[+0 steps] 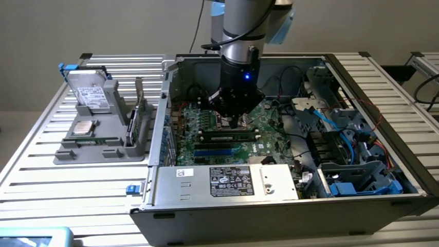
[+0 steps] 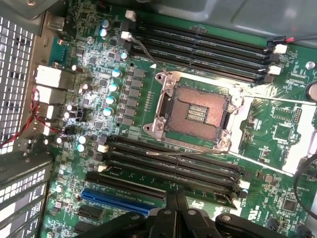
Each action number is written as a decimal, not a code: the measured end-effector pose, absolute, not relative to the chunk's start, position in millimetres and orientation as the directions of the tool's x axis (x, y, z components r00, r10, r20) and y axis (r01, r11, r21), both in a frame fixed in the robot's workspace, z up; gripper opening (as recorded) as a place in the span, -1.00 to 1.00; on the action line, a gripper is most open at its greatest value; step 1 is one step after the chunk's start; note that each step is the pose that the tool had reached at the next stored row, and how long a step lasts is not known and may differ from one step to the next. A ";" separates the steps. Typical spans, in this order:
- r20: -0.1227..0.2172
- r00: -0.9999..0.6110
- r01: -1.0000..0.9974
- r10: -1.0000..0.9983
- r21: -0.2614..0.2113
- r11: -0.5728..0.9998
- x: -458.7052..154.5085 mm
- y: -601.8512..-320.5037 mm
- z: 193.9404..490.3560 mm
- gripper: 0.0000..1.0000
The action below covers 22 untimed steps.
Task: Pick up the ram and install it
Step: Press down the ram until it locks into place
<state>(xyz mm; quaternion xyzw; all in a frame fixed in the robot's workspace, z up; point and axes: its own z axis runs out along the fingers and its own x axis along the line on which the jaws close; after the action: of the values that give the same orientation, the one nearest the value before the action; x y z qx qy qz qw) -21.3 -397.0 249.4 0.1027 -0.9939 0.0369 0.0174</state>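
Inside the open computer case [image 1: 274,206], the ram [image 1: 230,137] stands on edge in a memory slot of the green motherboard [image 1: 205,123]. My gripper [image 1: 234,125] hangs just above that stick, near its middle. Its fingers are shut together with nothing between them. Whether the tips touch the stick's top edge I cannot tell. In the wrist view the shut gripper [image 2: 176,203] points at the row of black memory slots [image 2: 168,168] beside the empty processor socket [image 2: 195,111].
A grey holder [image 1: 103,141] left of the case carries a silver hard drive [image 1: 91,95], a square processor chip [image 1: 84,127] and a thin green board [image 1: 139,121] on edge. Blue and red cables [image 1: 329,128] and drive bays [image 1: 357,175] crowd the case's right side.
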 end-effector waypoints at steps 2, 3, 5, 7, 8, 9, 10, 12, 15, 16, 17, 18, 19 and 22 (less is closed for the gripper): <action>0.040 -0.983 -0.184 -0.182 -0.071 0.980 -21.2 -397.0 249.4 -0.79; 0.039 -0.984 -0.174 -0.172 -0.072 0.982 -21.2 -397.0 249.4 -0.79; 0.037 -0.988 -0.155 -0.153 -0.075 0.985 -21.2 -397.0 249.4 -0.79; 0.035 -0.990 -0.138 -0.136 -0.080 0.987 -21.2 -397.0 249.4 -0.79; 0.033 -0.991 -0.130 -0.127 -0.082 0.988 -21.3 -397.0 249.4 -0.79; 0.032 -0.992 -0.121 -0.119 -0.085 0.989 -21.3 -397.0 249.4 -0.79; 0.031 -0.993 -0.113 -0.111 -0.087 0.990 -21.3 -397.0 249.4 -0.79; 0.028 -0.995 -0.096 -0.094 -0.092 0.991 -21.3 -397.0 249.4 -0.79; 0.024 -0.997 -0.078 -0.076 -0.100 0.992 -21.3 -397.0 249.4 -0.79; 0.022 -0.997 -0.074 -0.072 -0.103 0.992 -21.3 -397.0 249.4 -0.79; 0.021 -0.997 -0.071 -0.069 -0.106 0.992 -21.3 -397.1 249.4 -0.79; 0.020 -0.998 -0.069 -0.067 -0.109 0.992 -21.2 -397.2 249.5 -0.79; 0.019 -0.998 -0.067 -0.065 -0.111 0.992 -21.2 -397.4 249.5 -0.79; 0.016 -0.998 -0.065 -0.064 -0.113 0.991 -21.3 -397.5 249.4 -0.79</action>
<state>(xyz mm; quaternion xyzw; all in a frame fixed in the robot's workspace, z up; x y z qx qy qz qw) -21.3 -397.5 249.4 0.0323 -0.9978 0.0570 0.0061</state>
